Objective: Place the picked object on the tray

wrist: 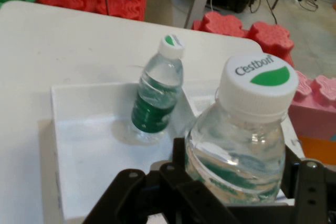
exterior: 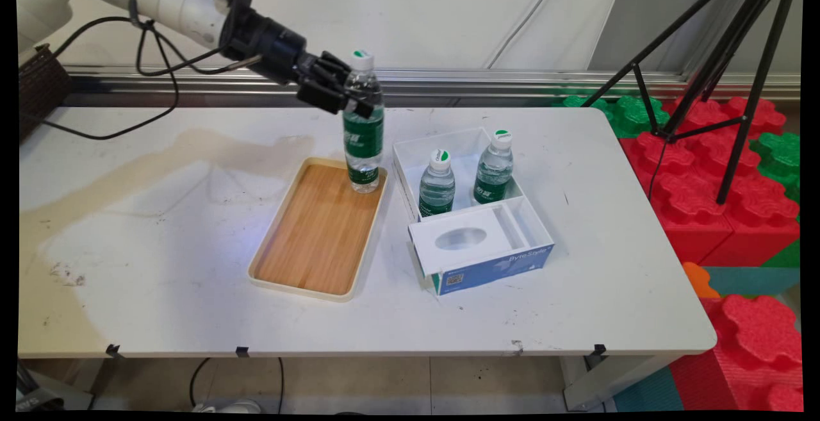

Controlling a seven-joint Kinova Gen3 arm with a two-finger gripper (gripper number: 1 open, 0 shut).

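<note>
A clear water bottle (exterior: 363, 132) with a green label and a white cap stands upright at the far right corner of the wooden tray (exterior: 314, 235). My gripper (exterior: 355, 97) comes in from the upper left and is shut on another bottle's upper body, just below the neck. In the hand view the held bottle (wrist: 239, 145) fills the space between the fingers of the gripper (wrist: 241, 195), its cap lettered Cestbon. Two more such bottles (exterior: 437, 184) (exterior: 494, 168) stand in the white box (exterior: 471, 136) right of the tray. The hand view shows one of them (wrist: 156, 95).
The white box has a blue front side (exterior: 493, 270) and a lid panel with an oval hole (exterior: 460, 238). Red and green foam blocks (exterior: 705, 177) and a black tripod (exterior: 737, 56) stand past the table's right edge. Black cables (exterior: 154, 68) hang from the arm.
</note>
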